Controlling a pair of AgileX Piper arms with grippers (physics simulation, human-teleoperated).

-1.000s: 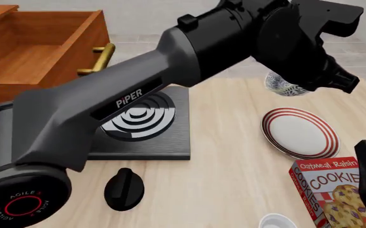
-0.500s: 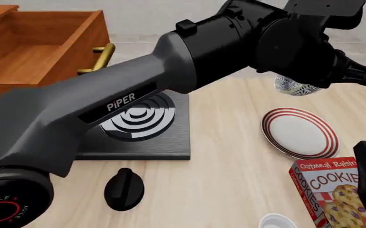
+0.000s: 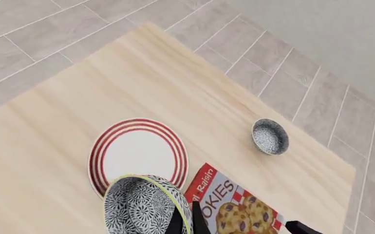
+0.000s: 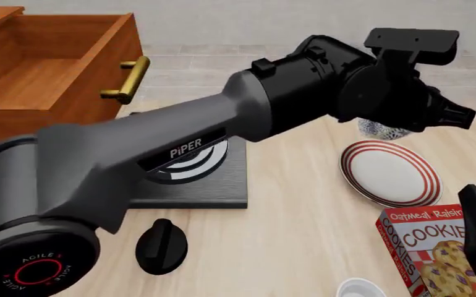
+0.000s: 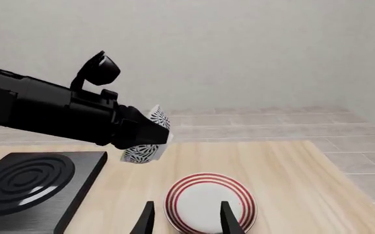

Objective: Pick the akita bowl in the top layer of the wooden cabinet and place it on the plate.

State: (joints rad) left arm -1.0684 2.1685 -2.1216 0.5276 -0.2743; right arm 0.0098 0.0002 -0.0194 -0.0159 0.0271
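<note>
Carrying the akita bowl (image 3: 147, 205) clamped by its rim and tilted in the air, the left claw (image 3: 186, 225) is hanging just beyond the far edge of the plate (image 4: 391, 172), while the right claw (image 5: 184, 218) is waiting apart nearby.

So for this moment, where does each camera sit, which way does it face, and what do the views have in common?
Front view: fixed above and behind the arms, facing forward and down over the table; the left arm fills it, carrying the akita bowl.
Left wrist view: behind the left gripper, looking down on the plate; jaws pinch the bowl's rim.
Right wrist view: behind the right gripper, looking forward across the table; jaws apart, empty.
Shared: all three show bowl and plate.
</note>
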